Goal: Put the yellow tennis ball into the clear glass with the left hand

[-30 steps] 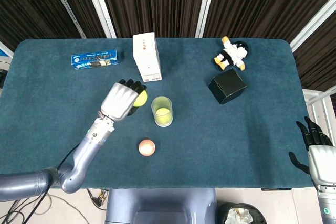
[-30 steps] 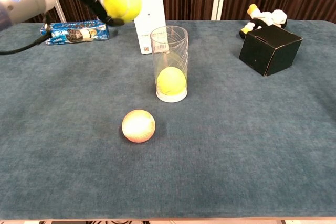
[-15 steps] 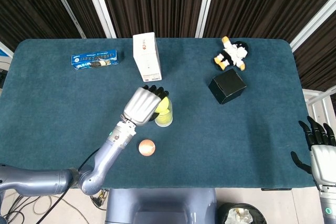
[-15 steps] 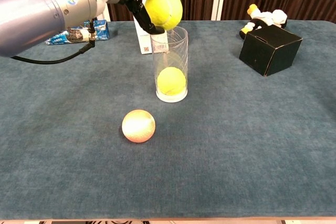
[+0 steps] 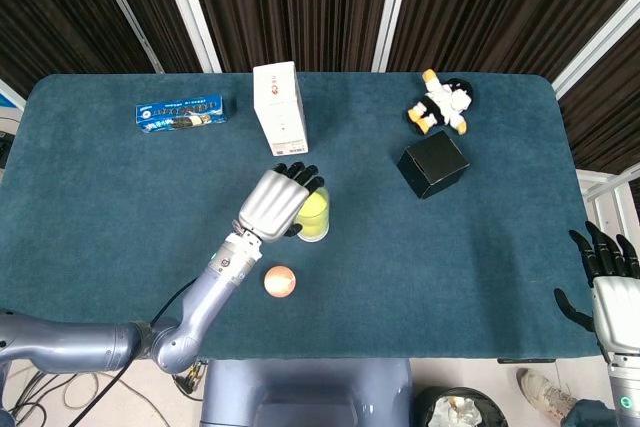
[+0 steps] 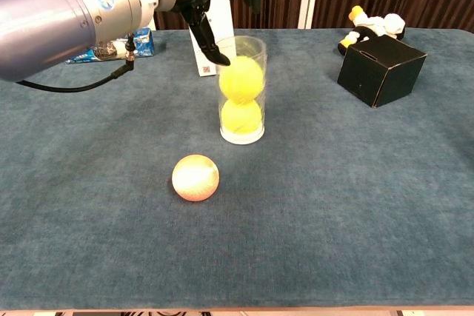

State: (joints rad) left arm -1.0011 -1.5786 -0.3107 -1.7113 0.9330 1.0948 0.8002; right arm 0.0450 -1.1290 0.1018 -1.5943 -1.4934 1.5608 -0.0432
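Tennis ball [image 6: 241,78] inside glass [image 6: 239,128], half-hidden overhead

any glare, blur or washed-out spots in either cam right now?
Head view: sharp and evenly lit; the left hand covers part of the clear glass. Chest view: the glass wall shows thin bright streaks, yet both yellow tennis balls read clearly through it; the orange ball is washed pale on top; the left arm, close to the lens, looks oversized.

A table [image 5: 120,207] covered in dark teal cloth fills the scene. Behind the table hang dark pleated curtains [image 5: 300,2] crossed by slanted white bars [image 5: 185,2]. Below its front edge, cables [image 5: 40,402] lie on pale floor.
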